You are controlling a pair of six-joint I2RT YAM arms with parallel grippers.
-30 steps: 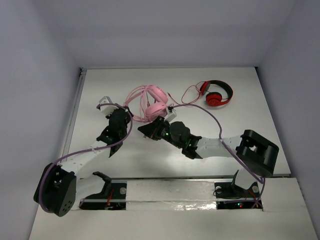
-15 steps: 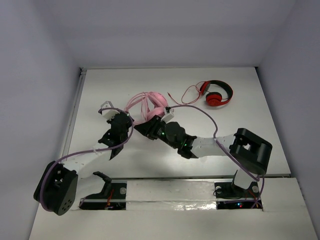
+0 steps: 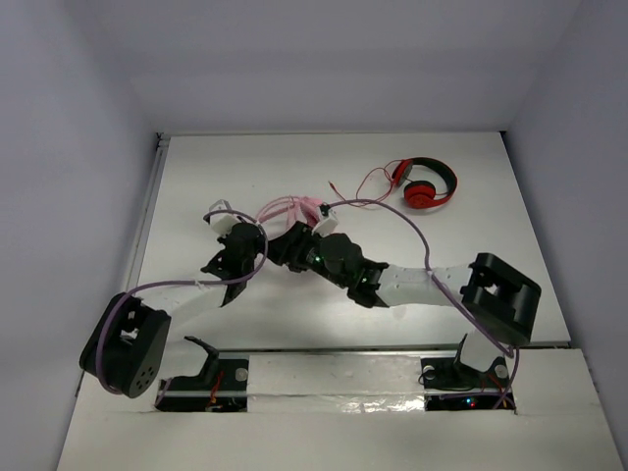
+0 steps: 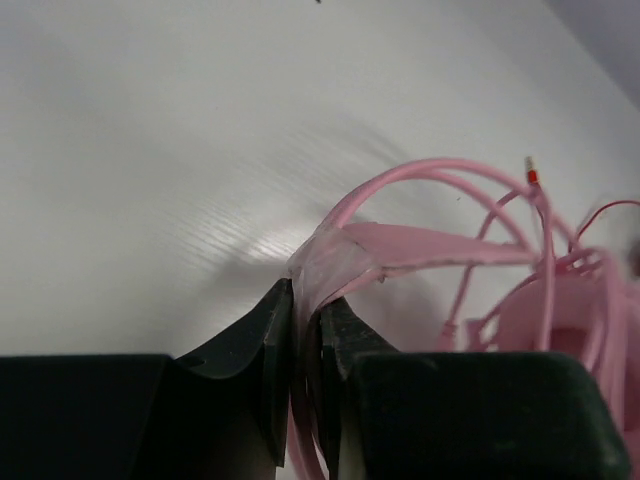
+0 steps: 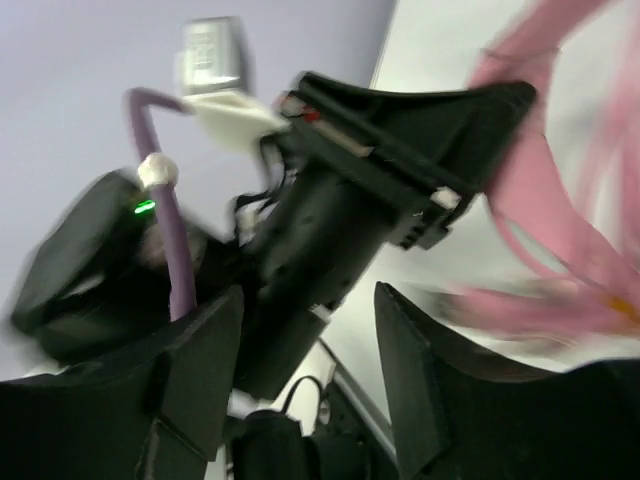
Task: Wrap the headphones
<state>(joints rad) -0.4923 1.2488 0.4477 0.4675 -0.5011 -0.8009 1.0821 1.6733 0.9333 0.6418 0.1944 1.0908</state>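
pink headphones [image 3: 292, 210]: held up over the middle of the white desk [image 3: 471, 245] by the left gripper, bunched up between the two gripper heads, which are covering most of them in the top view.
left gripper [image 4: 305, 305]: jaws pinching tight on the pink headphones; a flat pink band and thin strands are running down between the fingers.
pink cable [image 4: 440, 168]: arcing up off the desk in loose loops just past the left gripper and crossing over the blurred pink earcup [image 4: 565, 320].
right gripper [image 5: 310, 298]: fingers standing apart with nothing between them. It is hovering just beside the left gripper and facing its black body; pink strands are showing at the right edge of its view, outside the fingers.
red-and-black headphones [image 3: 429, 183]: sitting at the far right of the desk, well apart from both grippers.
red cable [image 3: 365, 183]: trailing left from the red-and-black headphones, its free end lying near the pink bundle.
writing: a grey module [image 5: 212, 45] on the left wrist is showing some marking, too blurred to read.
green LED [image 5: 145, 207]: glowing on the left arm's black housing.
purple hose [image 3: 417, 228]: running along the right arm; a matching one is looping along the left arm.
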